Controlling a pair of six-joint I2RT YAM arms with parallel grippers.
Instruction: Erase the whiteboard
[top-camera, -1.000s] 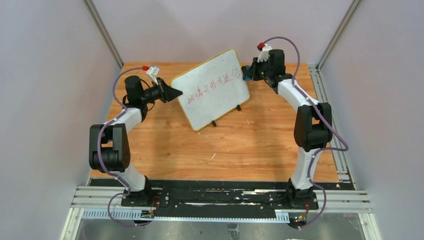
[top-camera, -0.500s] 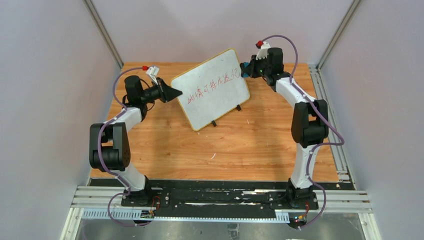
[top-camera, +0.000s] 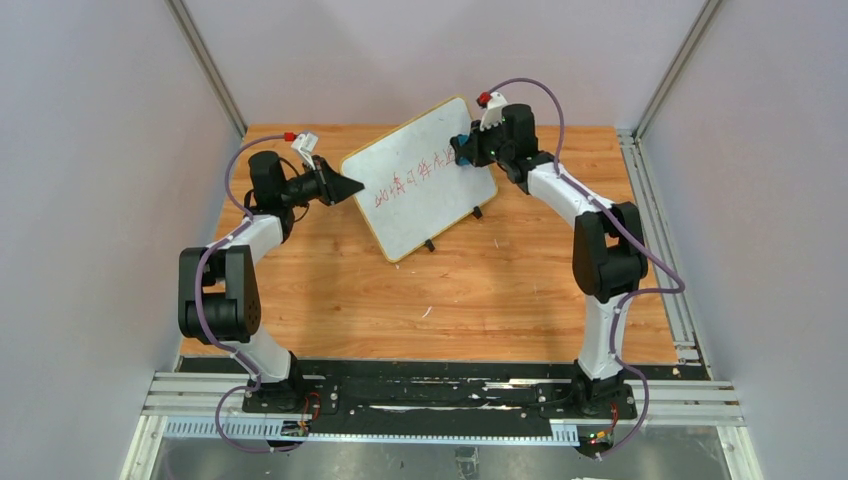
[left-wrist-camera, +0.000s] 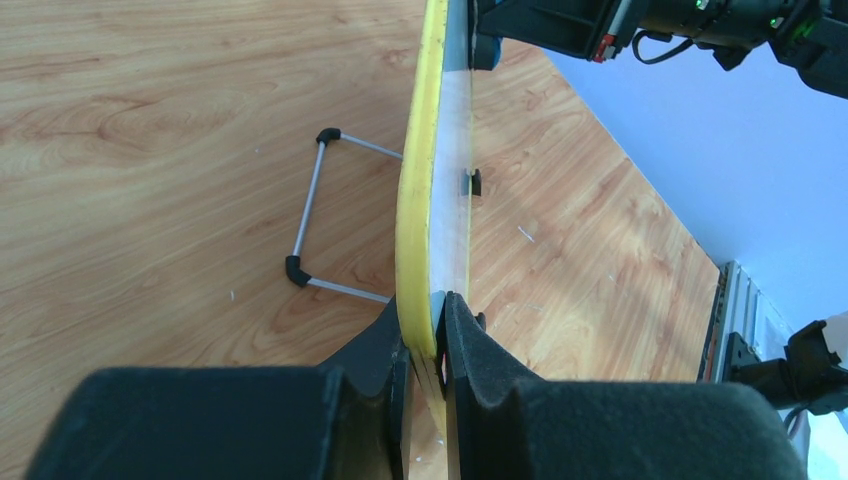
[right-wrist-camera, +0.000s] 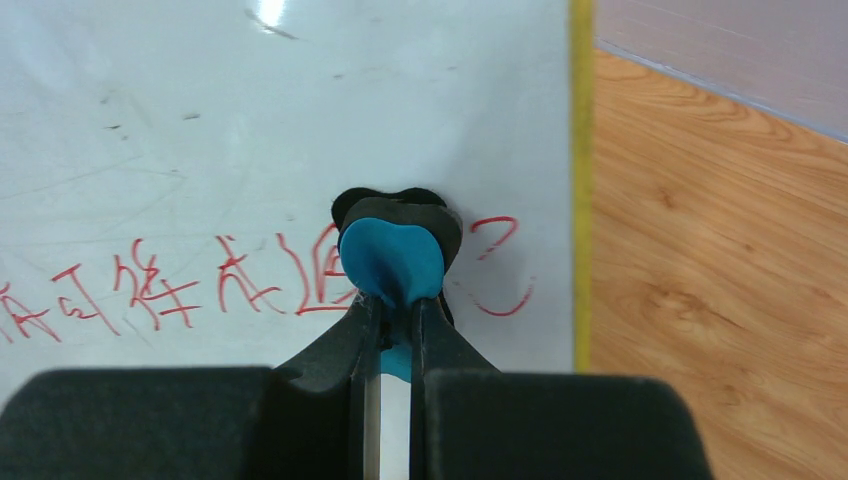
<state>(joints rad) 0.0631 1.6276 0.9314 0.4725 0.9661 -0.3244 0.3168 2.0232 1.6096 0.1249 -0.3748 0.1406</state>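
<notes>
The whiteboard (top-camera: 420, 180) is being held propped and tilted at the far middle of the worktop (top-camera: 450, 290), its yellow left edge being clamped by the left end effector (left-wrist-camera: 428, 325). A blue eraser (right-wrist-camera: 392, 262) is being gripped by the closed right end effector (top-camera: 462, 155) and pressed against the board's right part, over the red handwriting (right-wrist-camera: 180, 285).
</notes>
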